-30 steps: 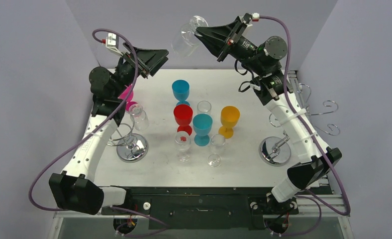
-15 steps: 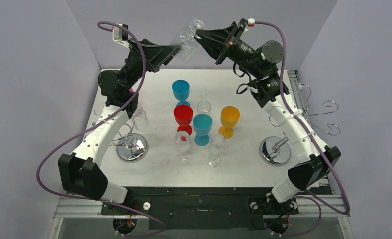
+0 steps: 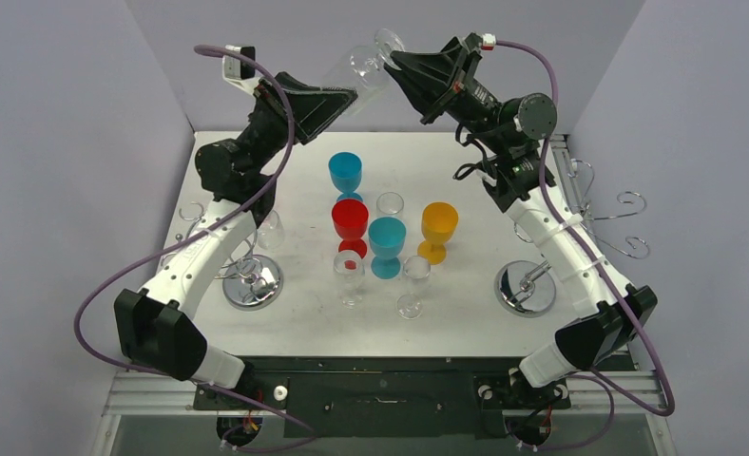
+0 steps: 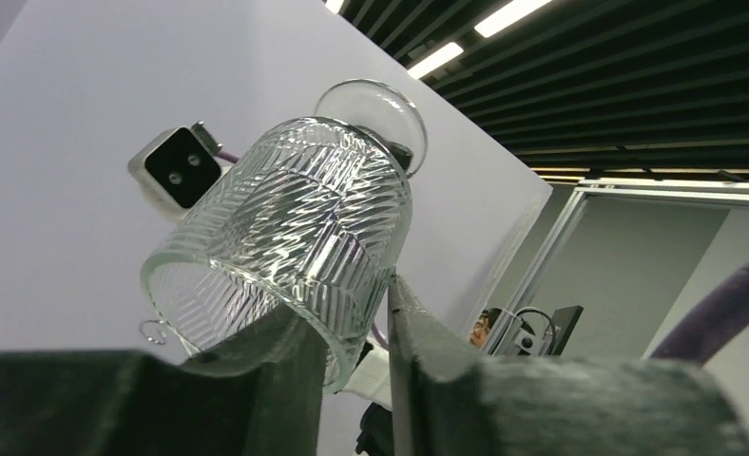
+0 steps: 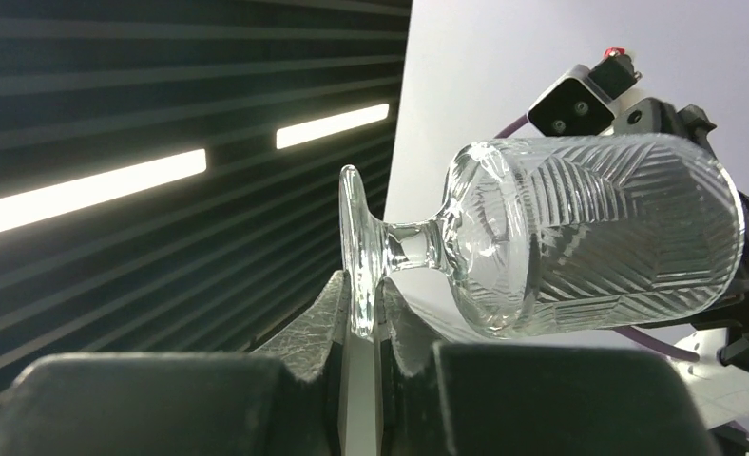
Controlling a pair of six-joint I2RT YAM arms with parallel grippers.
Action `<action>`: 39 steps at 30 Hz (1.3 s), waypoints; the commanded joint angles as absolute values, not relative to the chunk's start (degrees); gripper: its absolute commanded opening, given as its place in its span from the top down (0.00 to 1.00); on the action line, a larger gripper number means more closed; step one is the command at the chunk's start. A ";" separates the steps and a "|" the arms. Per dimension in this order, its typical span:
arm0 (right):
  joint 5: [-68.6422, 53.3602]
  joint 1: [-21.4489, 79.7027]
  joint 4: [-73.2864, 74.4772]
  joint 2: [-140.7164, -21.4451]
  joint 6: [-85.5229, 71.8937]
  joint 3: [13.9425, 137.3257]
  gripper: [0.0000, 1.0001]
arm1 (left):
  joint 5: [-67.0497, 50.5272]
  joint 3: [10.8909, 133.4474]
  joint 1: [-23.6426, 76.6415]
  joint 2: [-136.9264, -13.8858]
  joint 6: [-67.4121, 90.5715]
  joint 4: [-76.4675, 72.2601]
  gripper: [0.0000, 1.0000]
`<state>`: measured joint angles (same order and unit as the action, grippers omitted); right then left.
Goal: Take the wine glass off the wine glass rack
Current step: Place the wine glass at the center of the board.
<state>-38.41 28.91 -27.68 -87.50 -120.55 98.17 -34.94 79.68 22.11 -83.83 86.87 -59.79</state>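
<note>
Right wrist view: right gripper (image 5: 362, 293) jaws nearly closed, pinching the foot disc of the wine glass (image 5: 589, 228) edge-on. Stem and bowl lie sideways toward 3 o'clock.

Left wrist view: left gripper (image 4: 356, 328) jaws narrow, nipping the bowl wall near the rim, one jaw apparently inside the mouth.

Top view: glass hangs between both arms at 12 o'clock, above the surface (image 3: 466, 313), well apart from the wine glass rack (image 3: 618, 223) at 3 o'clock.

Judgement: handover step. Confirm the left pinch is firm before the right lets go. Thin wall, so squeeze moderately. Lower it away from the goblets (image 3: 387, 237) at centre.
</note>
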 commanded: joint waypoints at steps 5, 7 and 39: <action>-36.65 28.39 -34.20 -85.01 -124.65 96.63 1.00 | -32.31 85.33 26.83 -80.43 87.54 -66.26 1.00; -36.65 28.39 -33.20 -84.38 -123.32 95.95 1.00 | -31.26 84.75 27.35 -79.16 86.54 -63.92 1.00; -31.44 23.93 3.91 -76.06 -86.90 92.91 0.47 | -15.87 84.55 31.38 -67.76 64.04 -28.96 1.00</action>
